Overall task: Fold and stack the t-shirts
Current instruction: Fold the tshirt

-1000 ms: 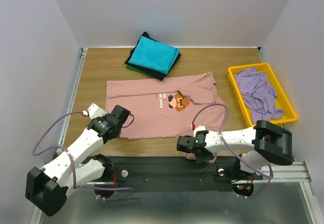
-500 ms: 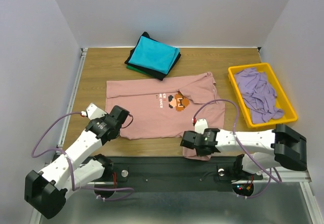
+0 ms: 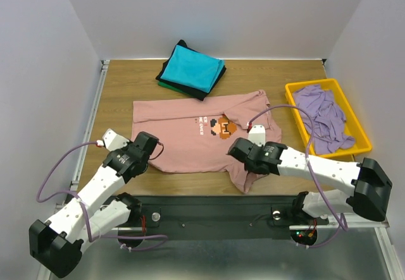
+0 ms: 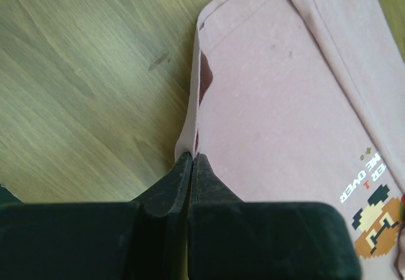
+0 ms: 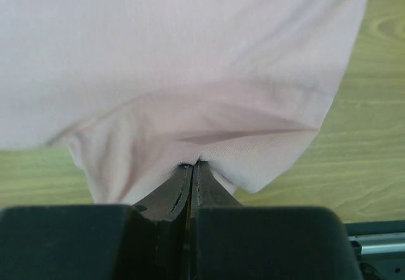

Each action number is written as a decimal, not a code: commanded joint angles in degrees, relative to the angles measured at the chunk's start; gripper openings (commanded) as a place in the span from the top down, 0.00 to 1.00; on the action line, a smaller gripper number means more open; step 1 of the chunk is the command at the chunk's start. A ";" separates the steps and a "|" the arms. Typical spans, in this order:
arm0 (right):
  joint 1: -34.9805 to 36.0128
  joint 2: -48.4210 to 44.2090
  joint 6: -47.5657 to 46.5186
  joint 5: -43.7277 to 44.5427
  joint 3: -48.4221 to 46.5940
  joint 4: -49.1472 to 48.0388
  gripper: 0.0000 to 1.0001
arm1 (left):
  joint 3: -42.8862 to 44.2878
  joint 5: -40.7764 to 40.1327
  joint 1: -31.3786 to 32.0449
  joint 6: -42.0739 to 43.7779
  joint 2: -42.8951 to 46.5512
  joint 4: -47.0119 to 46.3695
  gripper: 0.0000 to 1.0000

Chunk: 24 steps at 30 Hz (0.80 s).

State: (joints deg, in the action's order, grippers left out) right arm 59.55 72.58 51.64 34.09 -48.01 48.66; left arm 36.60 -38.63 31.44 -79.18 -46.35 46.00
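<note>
The dusty-pink t-shirt lies spread on the wooden table, its brown pixel print near the middle. My left gripper is shut on its near left edge; in the left wrist view the jaws pinch a raised fold of pink cloth. My right gripper is shut on the near right part of the shirt and holds it lifted, so cloth hangs from it. A folded turquoise shirt lies on black and green ones at the back. A lavender shirt lies crumpled in the tray.
The yellow plastic tray stands at the right edge of the table. The black rail with the arm bases runs along the near edge. White walls close the table in on the left, back and right.
My right gripper has moved up and away from the near edge with the pink cloth in it, lifting that part over the shirt. My left gripper has shifted slightly.
</note>
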 commanded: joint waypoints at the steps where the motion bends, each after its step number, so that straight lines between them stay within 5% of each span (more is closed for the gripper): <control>1: -3.64 -0.33 -4.26 5.38 -4.55 -2.43 0.99 | 2.69 -4.96 -1.29 -0.81 0.73 -0.72 1.00; 24: -22.80 18.74 -22.45 1.68 -22.21 -14.74 1.00 | 5.67 4.44 -21.50 17.39 -15.08 -22.09 1.00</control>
State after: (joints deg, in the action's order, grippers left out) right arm 38.83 89.60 32.73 34.15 -65.93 37.43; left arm 39.48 -34.22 11.53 -64.69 -59.57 27.51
